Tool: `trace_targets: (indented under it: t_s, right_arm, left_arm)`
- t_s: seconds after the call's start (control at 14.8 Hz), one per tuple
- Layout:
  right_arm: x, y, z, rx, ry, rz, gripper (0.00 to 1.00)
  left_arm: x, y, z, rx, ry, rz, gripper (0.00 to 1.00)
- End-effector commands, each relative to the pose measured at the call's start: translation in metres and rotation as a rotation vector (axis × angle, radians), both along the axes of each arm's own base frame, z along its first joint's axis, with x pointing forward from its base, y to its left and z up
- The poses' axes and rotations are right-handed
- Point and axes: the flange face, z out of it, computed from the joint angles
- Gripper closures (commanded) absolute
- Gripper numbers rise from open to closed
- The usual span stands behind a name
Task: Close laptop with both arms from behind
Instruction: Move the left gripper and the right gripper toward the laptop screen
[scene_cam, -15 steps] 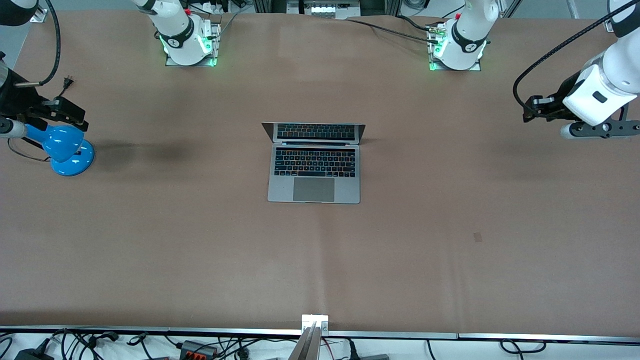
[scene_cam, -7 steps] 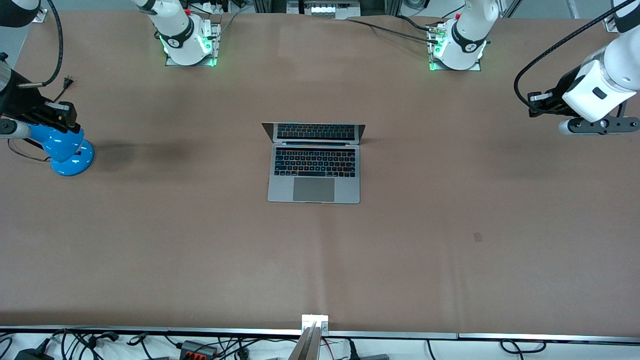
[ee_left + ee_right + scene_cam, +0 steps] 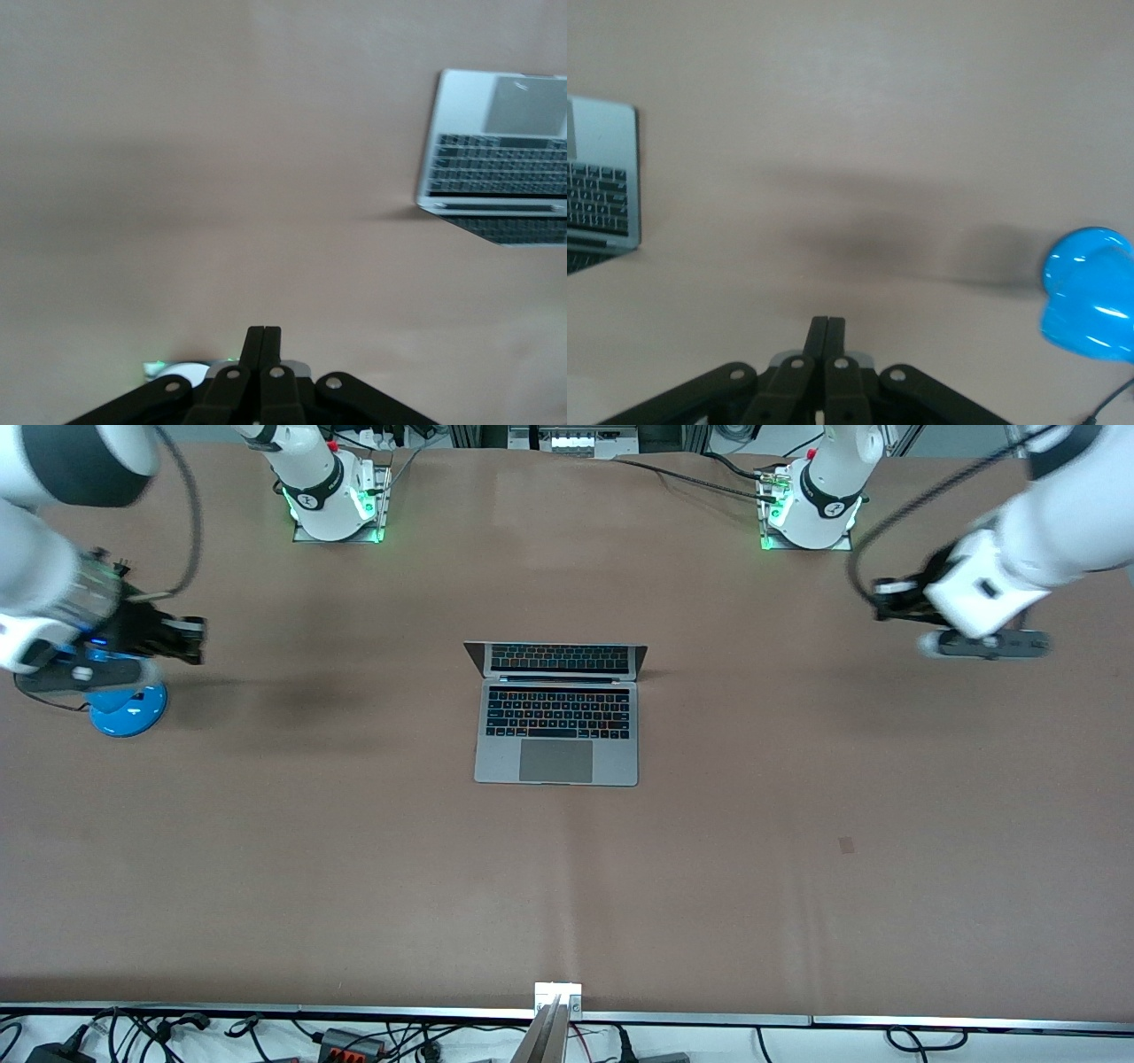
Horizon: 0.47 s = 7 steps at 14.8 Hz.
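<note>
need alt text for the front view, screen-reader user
An open laptop sits mid-table on the brown table, its screen toward the robot bases. The left gripper and right gripper, both shut, hover at opposite ends of the table, neither touching the laptop; a blue lamp stands below the right gripper.

— What sort of place is this?
— A robotics lab. Two white arms (image 3: 1045, 514) are bolted to metal base plates (image 3: 337, 531) lit green, along a wide table (image 3: 797, 868) covered in plain brown sheeting.
— Anything else?
— Cables and power adapters (image 3: 345, 1041) lie under the aluminium edge rail (image 3: 709, 1017); equipment racks (image 3: 571, 438) stand by the bases.
</note>
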Motion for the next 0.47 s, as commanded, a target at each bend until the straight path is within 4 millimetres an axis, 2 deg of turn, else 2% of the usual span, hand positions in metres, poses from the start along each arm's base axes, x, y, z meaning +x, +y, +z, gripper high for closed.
trace_targets:
  t_s: [0.0, 0.2, 0.34, 0.41]
  right_arm:
    - [-0.001, 0.042, -0.024, 0.021, 0.058, 0.053, 1.0]
    - [-0.016, 0.081, -0.054, 0.113, 0.128, 0.077, 1.0]
    - [-0.026, 0.096, -0.072, 0.211, 0.175, 0.036, 1.0]
    - [-0.03, 0.105, -0.08, 0.233, 0.189, 0.02, 1.0]
  left_arm:
    - [-0.005, -0.049, -0.019, -0.036, 0.063, 0.02, 0.99]
    - [0.007, -0.118, -0.068, -0.077, 0.075, 0.011, 1.0]
    - [0.001, -0.155, -0.088, -0.083, 0.087, 0.037, 1.0]
    - [0.0, -0.168, -0.105, -0.088, 0.106, 0.047, 1.0]
